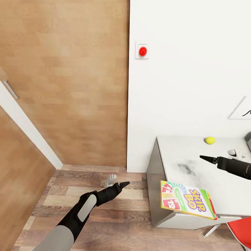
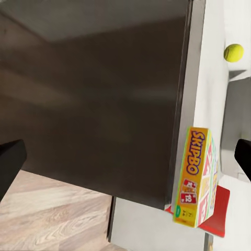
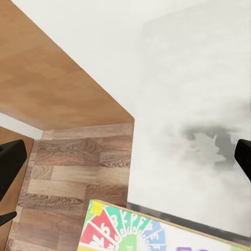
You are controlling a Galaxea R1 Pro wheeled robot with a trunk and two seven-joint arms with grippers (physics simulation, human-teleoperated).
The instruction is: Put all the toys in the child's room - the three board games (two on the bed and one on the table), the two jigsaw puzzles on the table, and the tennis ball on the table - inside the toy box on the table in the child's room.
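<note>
The left gripper [image 1: 122, 184], jaws spread and empty, hangs over the wood-plank floor [image 1: 115, 216] as a "SKIP BO" board game [image 1: 186, 199] overhangs the near edge of the pale grey table [image 1: 223, 188] (tennis ball [image 1: 210, 140] by the white wall [image 1: 188, 76]); right gripper [image 1: 206, 158] over the tabletop, finger gap unclear

You're in a home, likely a child's room: wood-plank floor [image 1: 122, 216], wooden door [image 1: 69, 83], plain white wall [image 1: 188, 87]. Pale grey desk [image 1: 226, 188] carries a Skip-Bo game box [image 1: 186, 199] and tennis ball [image 1: 210, 140] (red chair [image 1: 242, 232] tucked alongside).
</note>
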